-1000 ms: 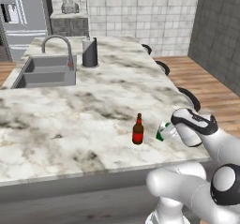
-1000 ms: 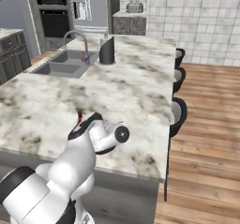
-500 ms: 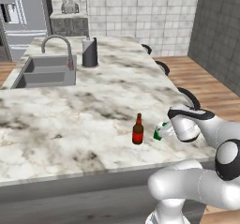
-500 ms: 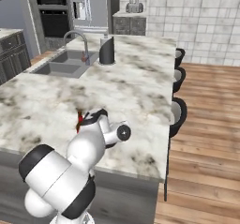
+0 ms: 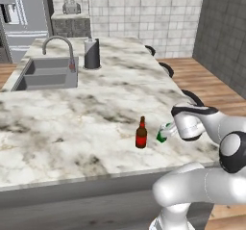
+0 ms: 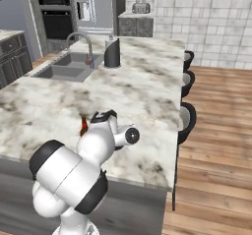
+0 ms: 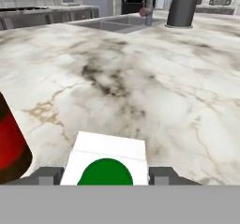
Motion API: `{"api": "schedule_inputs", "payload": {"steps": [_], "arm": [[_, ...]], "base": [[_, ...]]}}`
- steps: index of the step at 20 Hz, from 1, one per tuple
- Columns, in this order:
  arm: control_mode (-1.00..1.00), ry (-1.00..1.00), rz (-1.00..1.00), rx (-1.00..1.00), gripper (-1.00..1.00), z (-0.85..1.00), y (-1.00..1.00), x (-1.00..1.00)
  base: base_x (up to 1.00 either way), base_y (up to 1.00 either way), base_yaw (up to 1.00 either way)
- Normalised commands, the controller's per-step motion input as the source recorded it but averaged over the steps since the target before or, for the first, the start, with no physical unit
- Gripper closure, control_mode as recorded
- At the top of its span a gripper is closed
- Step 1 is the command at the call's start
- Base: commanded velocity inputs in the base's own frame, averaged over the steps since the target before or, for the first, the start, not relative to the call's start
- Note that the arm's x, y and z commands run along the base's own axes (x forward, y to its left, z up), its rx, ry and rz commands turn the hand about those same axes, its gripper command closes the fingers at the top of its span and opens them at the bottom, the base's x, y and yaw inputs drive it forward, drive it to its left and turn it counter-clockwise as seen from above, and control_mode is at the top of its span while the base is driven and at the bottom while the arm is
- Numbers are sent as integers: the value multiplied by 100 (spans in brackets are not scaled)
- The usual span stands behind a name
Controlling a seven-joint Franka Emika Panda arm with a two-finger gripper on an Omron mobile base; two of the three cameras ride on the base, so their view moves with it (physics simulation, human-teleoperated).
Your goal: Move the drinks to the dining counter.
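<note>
Two drinks stand near the front right of the dining counter point(image 5: 72, 113), a large veined marble island. One is a small red-brown beer bottle point(image 5: 141, 135), upright, also seen at the left edge of the hand view point(image 7: 9, 143) and just left of the arm point(image 6: 83, 126). The other is a green-and-white carton point(image 5: 162, 134) resting on the marble just right of the bottle. My gripper point(image 5: 166, 132) reaches in from the right at counter height. In the hand view my gripper point(image 7: 106, 175) has the carton point(image 7: 107, 164) between its fingertips point(image 7: 47, 175), which lie against both its sides.
A grey sink point(image 5: 48, 72) with a curved faucet point(image 5: 57, 44) is set into the far left of the island. A grey cylindrical canister point(image 5: 91, 53) stands beside it. Dark round stools point(image 5: 192, 96) line the right edge, and wooden floor lies beyond them.
The arm's elbow has swung out to the right and higher. The hand has stayed at the carton. The carton has shifted slightly left, and the beer bottle has not visibly moved.
</note>
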Motion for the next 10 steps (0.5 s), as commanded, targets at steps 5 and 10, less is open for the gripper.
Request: {"api": "schedule_inputs", "payload": {"steps": [5, 10], "arm": [[-100, -4, 0, 0, -100, -6, 15, -17], [-100, -11, 0, 0, -100, 0, 6, -29]], "base": [[0, 0, 0], [0, 0, 0]]}}
